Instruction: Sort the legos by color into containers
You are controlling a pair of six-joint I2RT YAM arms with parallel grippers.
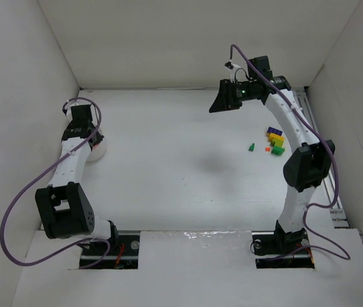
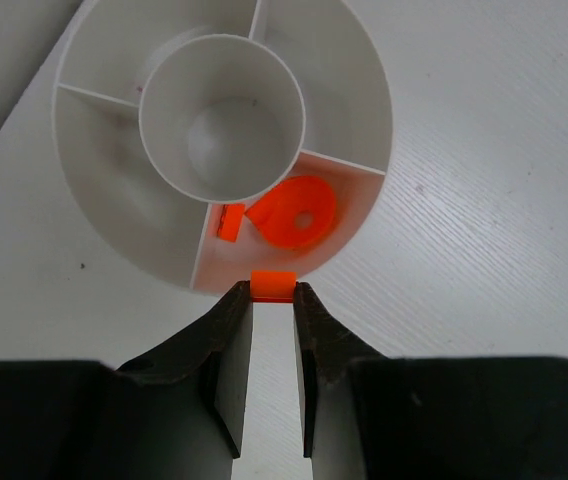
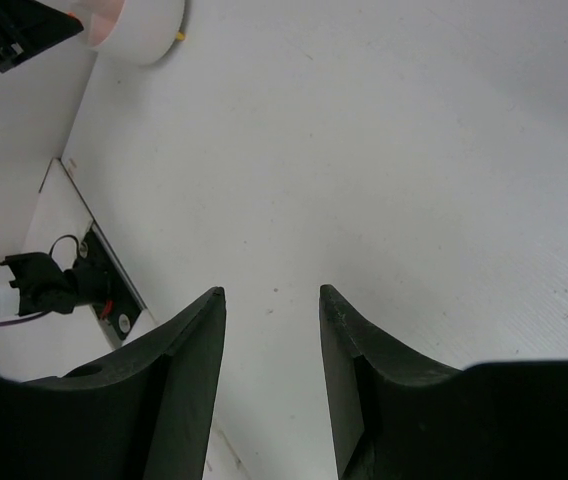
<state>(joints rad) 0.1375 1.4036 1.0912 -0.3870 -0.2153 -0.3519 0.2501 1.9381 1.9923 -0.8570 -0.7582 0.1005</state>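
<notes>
Orange brick (image 2: 273, 285) is sitting pinched between the narrow jaws of the left gripper (image 2: 273, 300), just over the near rim of the white divided bowl (image 2: 104, 170). The nearest compartment is holding a round orange piece (image 2: 294, 212) and a small orange block (image 2: 230, 222). The right gripper (image 3: 272, 310) is hovering above the desk (image 1: 169, 147), jaws standing apart and gripping nothing. Other legos (image 1: 275, 141) are lying clustered beside the right arm, a green one (image 1: 251, 148) slightly apart

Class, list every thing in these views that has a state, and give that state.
bowl: upright, two orange pieces in one compartment.
left fingers: shut on orange lego, at bowl's rim.
right fingers: open, empty.
loose legos: unsorted on table.
</notes>
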